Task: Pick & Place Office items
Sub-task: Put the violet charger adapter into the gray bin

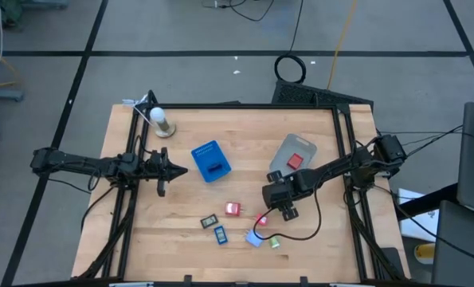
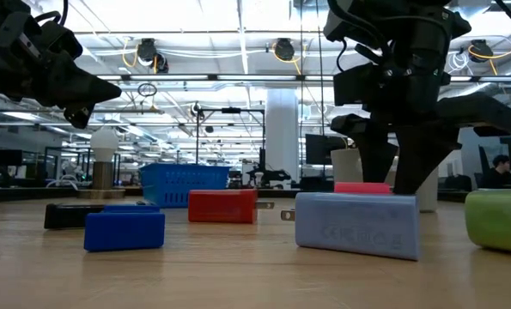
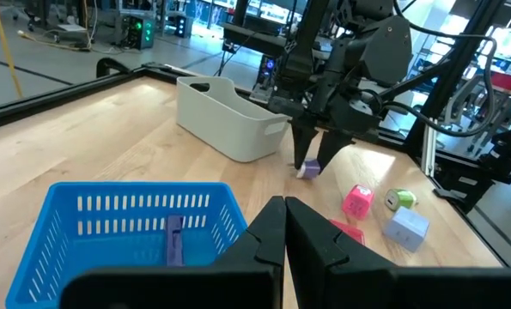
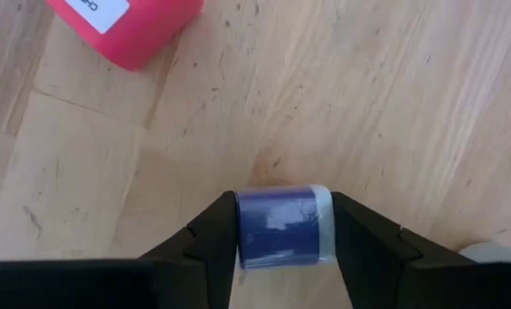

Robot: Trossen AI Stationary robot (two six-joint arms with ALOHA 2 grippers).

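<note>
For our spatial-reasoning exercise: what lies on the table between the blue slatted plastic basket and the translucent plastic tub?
Nothing. In the high view, the wooden tabletop between the blue slatted plastic basket and the translucent plastic tub is bare.

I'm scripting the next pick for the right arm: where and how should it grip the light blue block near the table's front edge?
Grip the light blue block across its narrow thickness, right gripper descending from above: it lies long and low, top clear.
</note>
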